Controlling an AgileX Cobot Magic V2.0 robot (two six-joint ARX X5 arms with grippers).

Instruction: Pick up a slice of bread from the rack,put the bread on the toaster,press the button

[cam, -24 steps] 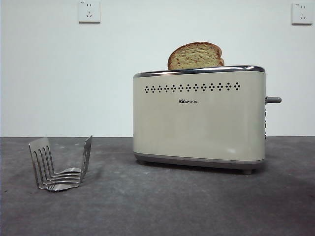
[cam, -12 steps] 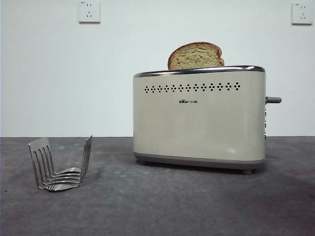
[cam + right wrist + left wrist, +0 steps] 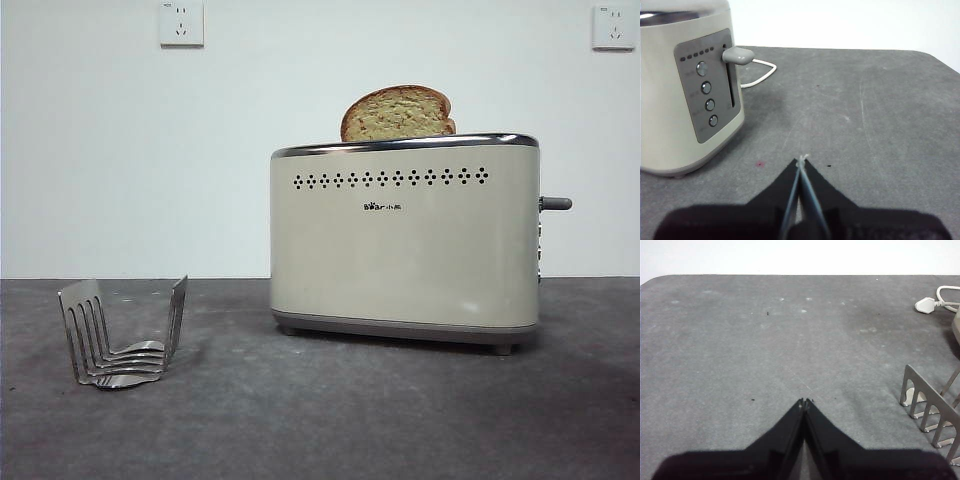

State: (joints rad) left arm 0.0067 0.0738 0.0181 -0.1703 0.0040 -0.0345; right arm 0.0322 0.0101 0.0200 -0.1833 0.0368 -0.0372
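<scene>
The slice of bread [image 3: 398, 112] stands upright in the top of the cream toaster [image 3: 404, 240], its rounded crust sticking out above the chrome rim. The metal rack [image 3: 122, 333] sits empty on the grey table to the toaster's left, and its slats [image 3: 932, 410] also show in the left wrist view. My left gripper [image 3: 804, 401] hovers over bare table beside the rack, shut on nothing. My right gripper [image 3: 802, 159] is shut and empty, off the toaster's end panel [image 3: 710, 90] with its grey lever [image 3: 737, 55] up and its round buttons [image 3: 706, 87]. Neither arm shows in the front view.
A white plug and cord [image 3: 935, 302] lie on the table behind the rack, and the cord [image 3: 760, 75] runs behind the toaster. Two wall sockets [image 3: 181, 22] sit high on the white wall. Grey tabletop [image 3: 320, 420] stretches in front of the toaster.
</scene>
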